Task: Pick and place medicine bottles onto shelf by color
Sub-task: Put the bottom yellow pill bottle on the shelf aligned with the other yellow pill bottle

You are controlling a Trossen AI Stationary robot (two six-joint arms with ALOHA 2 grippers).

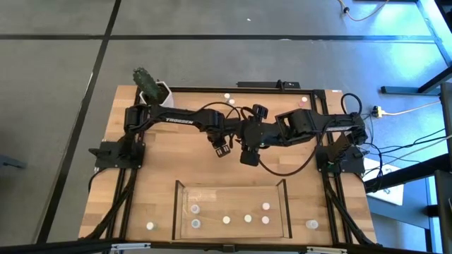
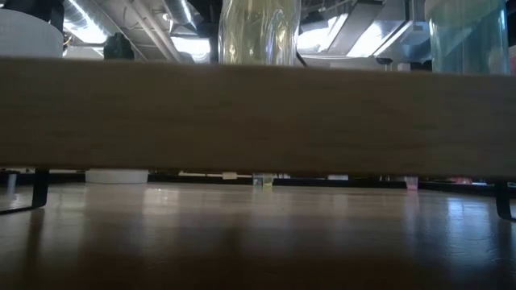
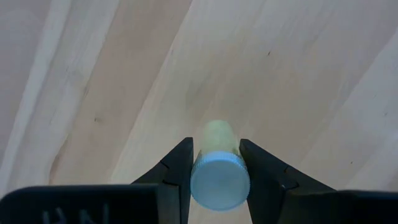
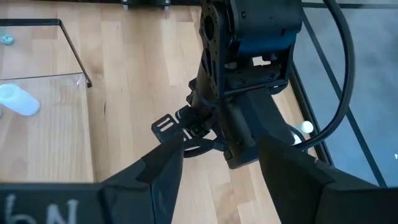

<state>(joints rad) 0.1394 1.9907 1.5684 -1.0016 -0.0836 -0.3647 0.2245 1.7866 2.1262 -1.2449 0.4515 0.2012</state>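
My left gripper (image 1: 222, 149) hangs fingers down over the middle of the table, shut on a small medicine bottle (image 3: 217, 140) with a yellowish body and a pale blue cap. My right gripper (image 1: 248, 156) hovers open just to its right, higher up, with nothing between its fingers (image 4: 221, 180); it faces the left arm's wrist. The shelf (image 1: 178, 212), a raised wooden board on black metal brackets, lies at the near edge with several small bottles (image 1: 248, 219) standing on it. My left gripper pinches the bottle between its two fingers at the sides of the cap (image 3: 219, 182) and the neck just under it. The fingers come from above, pointing down. The bottle stands upright, cap up; whether its bottom touches the table I cannot tell.
Loose bottles stand on the table near the far edge (image 1: 227, 94) (image 1: 305, 99) and beside the shelf's two ends (image 1: 150, 226) (image 1: 311, 224). A white pot with a green cactus (image 1: 152, 88) sits at the far left corner. A black frame (image 1: 124, 176) borders the tabletop.
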